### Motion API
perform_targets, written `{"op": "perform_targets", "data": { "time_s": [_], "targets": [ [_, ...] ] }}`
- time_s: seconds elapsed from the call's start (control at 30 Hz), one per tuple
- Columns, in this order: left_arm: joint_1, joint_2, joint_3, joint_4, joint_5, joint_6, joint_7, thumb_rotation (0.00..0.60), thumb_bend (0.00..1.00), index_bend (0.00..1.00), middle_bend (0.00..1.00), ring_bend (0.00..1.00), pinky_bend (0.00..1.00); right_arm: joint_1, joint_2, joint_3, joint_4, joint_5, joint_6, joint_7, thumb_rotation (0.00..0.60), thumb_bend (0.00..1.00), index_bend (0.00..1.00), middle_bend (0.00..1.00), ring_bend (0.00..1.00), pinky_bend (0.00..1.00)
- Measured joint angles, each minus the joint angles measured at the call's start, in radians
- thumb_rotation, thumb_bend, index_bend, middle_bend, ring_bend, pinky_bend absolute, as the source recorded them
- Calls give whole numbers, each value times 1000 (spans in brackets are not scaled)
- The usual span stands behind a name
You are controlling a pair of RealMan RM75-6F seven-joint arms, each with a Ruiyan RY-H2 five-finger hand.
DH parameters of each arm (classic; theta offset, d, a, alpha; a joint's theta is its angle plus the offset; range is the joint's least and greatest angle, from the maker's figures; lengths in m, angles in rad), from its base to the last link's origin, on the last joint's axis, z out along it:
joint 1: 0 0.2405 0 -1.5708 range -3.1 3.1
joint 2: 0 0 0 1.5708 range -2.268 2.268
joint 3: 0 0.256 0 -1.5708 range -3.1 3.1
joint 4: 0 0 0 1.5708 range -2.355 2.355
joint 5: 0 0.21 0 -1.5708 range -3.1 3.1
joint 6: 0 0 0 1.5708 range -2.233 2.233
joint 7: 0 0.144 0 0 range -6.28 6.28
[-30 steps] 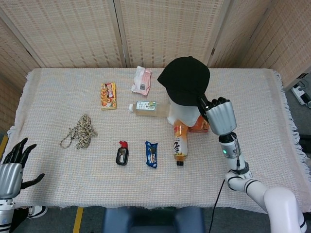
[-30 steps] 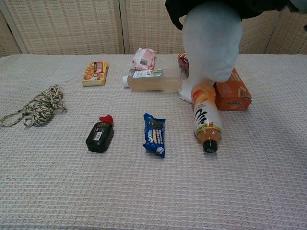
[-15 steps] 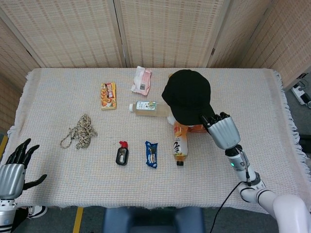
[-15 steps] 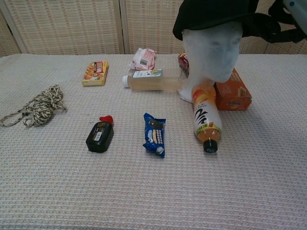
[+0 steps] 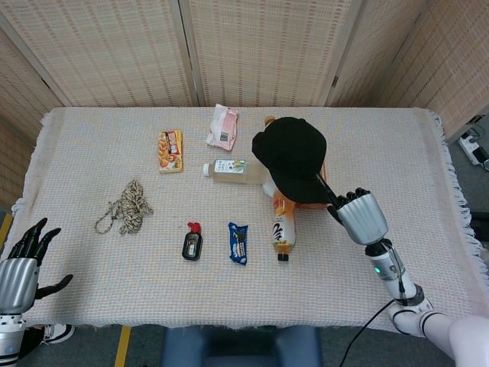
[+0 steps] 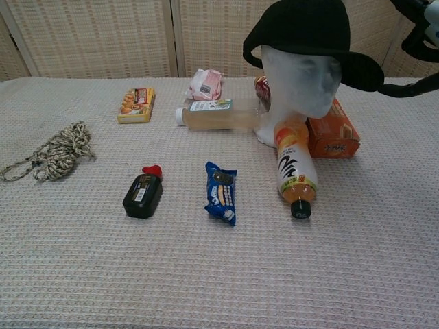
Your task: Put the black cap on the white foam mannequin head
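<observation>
A: Pulling back toward six o'clock, the right hand (image 5: 362,216) sits nearer than half a second ago; one of its dark fingers (image 6: 420,46) still reaches the brim, though I cannot tell if they are spread or curled.

B: And the black cap (image 6: 306,35)?

A: Lower now, seated on the white foam mannequin head (image 6: 300,72) on the worktop (image 5: 92,260). Placement looks essentially done.

B: Its heading?

A: Long axis roughly ten to four, brim toward four. The left hand (image 5: 21,264) is spread wide, empty, at seven.
</observation>
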Motion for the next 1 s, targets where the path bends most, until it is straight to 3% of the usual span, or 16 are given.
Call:
{"op": "perform_targets", "data": {
  "time_s": [0.13,0.27,0.33,0.4,0.47,0.53,0.63,0.73,1.0],
  "targets": [
    [0,-1,-1,1,0,2,2,600,106,196,61,104,249,-40,57,-19,-115,-13,11,-2,589,0,0,1000,1000,1000],
    [1,-2,-1,3,-2,2,8,600,105,195,62,104,249,-99,141,-39,-223,-42,73,-6,536,0,8,1000,996,1000],
    [0,-2,1,4,1,1,14,600,105,195,62,103,248,-132,181,-46,-259,-52,112,-28,504,0,65,979,945,1000],
    [-1,-1,6,4,7,-5,15,600,105,195,68,101,248,-164,204,-51,-311,-40,123,-54,475,0,112,851,800,988],
    [-4,7,13,2,11,-18,11,600,105,195,84,90,246,-195,226,-54,-378,-15,118,-76,472,0,95,700,653,876],
    [-8,14,16,1,9,-33,8,600,105,196,93,67,240,-232,254,-59,-473,28,100,-96,475,0,38,442,389,592],
    [-16,16,18,1,13,-44,4,600,104,193,94,42,233,-284,311,-74,-620,118,40,-124,478,0,0,110,63,286],
    [-19,11,22,10,36,-35,-4,600,85,184,94,41,226,-335,395,-98,-740,212,-47,-157,493,0,0,8,0,122],
    [-22,-14,35,60,85,-6,0,600,64,182,93,38,217,-421,534,-122,-825,270,-120,-140,503,0,0,0,0,39]
  ]
}}
